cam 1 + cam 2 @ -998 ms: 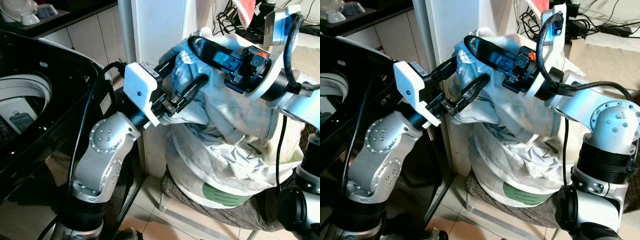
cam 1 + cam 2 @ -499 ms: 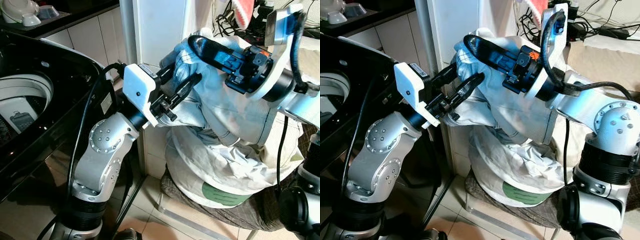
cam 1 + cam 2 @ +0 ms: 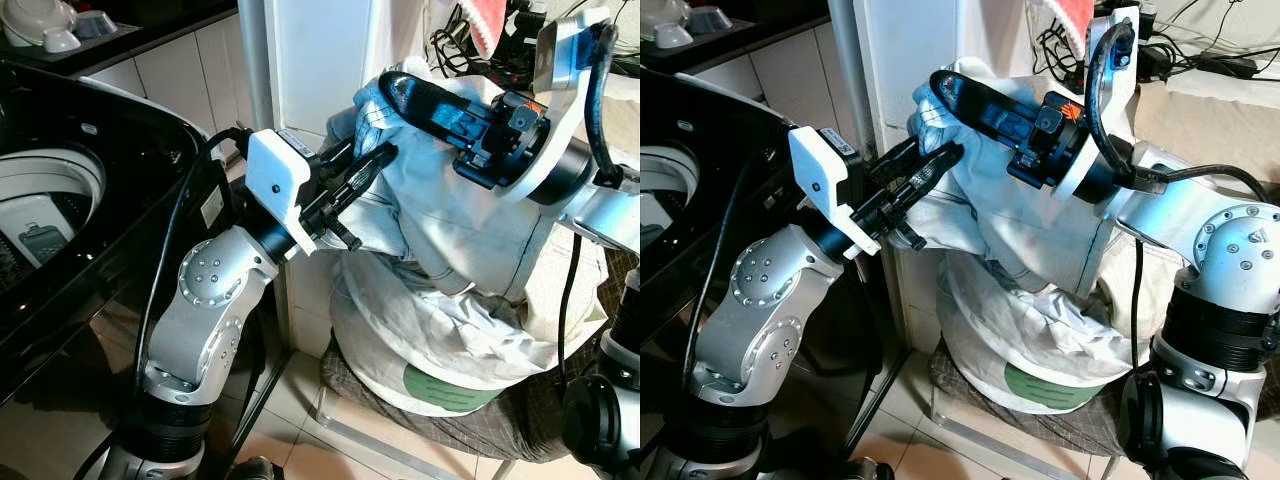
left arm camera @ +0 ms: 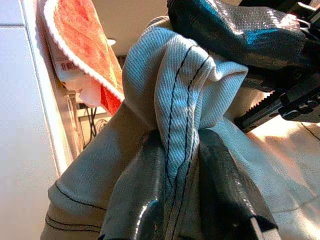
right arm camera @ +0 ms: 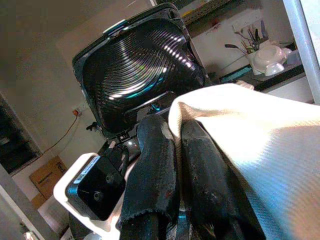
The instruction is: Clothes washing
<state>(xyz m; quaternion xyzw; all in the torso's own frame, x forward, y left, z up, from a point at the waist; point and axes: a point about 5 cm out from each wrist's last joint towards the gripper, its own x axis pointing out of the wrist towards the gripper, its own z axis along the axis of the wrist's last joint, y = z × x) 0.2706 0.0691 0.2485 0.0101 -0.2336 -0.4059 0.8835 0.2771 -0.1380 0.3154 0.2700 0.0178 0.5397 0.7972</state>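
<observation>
Both grippers held one pale blue-grey garment (image 3: 440, 200) up in the air, above a full white laundry bag (image 3: 440, 350) that sat on a low stool (image 3: 400, 425) on the tiled floor (image 3: 300, 450).

The left gripper (image 3: 365, 165) reached in from the left at the garment's near edge. Its fingers (image 4: 145, 200) were closed on a stitched fold of the cloth, which ran up between them in the left wrist view. The right gripper (image 3: 945, 90) came in from the right and higher, its fingers pressed together over the top edge of the same garment, with pale cloth draped across one finger (image 5: 200, 170) in the right wrist view. The two grippers were close to each other, the right just above the left, and the cloth bunched between them.

From those two holds the garment hung down in loose folds, its lower part lying on the crumpled white cloth in the bag's mouth. A green patch (image 3: 450, 388) showed on the bag's lower front.

To the left stood a glossy black washer (image 3: 100, 200) with its top open and the white drum rim (image 3: 50, 180) visible. Its raised lid (image 5: 140, 70) appeared beyond the right gripper in the right wrist view. Behind the garment rose a white cabinet side (image 3: 310, 60). A red-orange cloth (image 4: 80, 40) with a white edge hung farther back, and dark cables (image 3: 470, 40) lay tangled at the top right. White bowls (image 3: 40, 20) sat on a table in the far left corner.
</observation>
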